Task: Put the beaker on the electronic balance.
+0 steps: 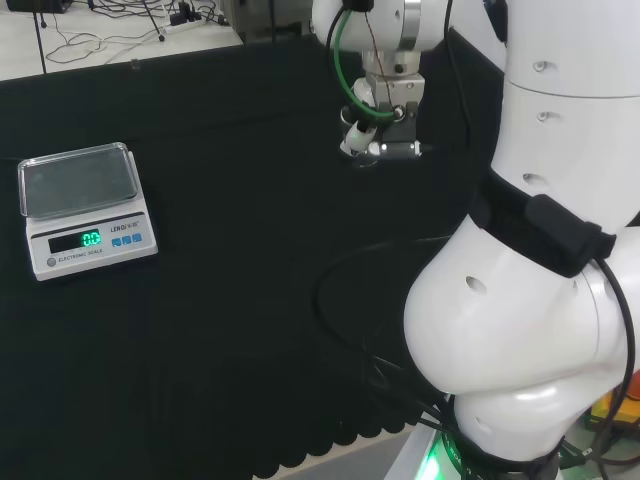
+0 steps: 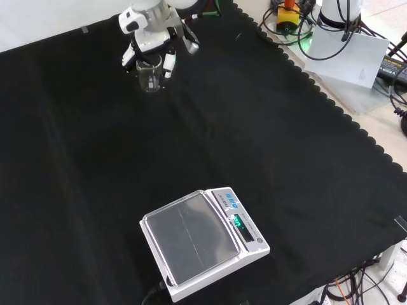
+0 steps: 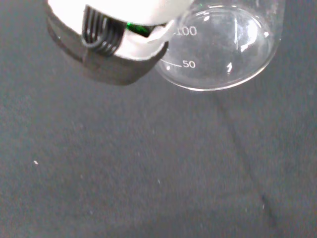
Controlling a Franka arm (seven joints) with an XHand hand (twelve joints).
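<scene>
Here, hand [image 2: 151,39] with fingers curled around clear beaker [image 2: 149,75], well apart from the electronic balance [image 2: 202,243].

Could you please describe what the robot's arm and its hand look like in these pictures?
The arm has bulky, glossy white rounded links with a black band and strap. A green cable loops down to the wrist. The hand is white with white and black fingers.

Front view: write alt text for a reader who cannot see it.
A black and white robot hand at the top of the black cloth has its fingers around a clear glass beaker. An electronic balance sits near the bottom edge, far from the beaker, its pan bare.
</scene>
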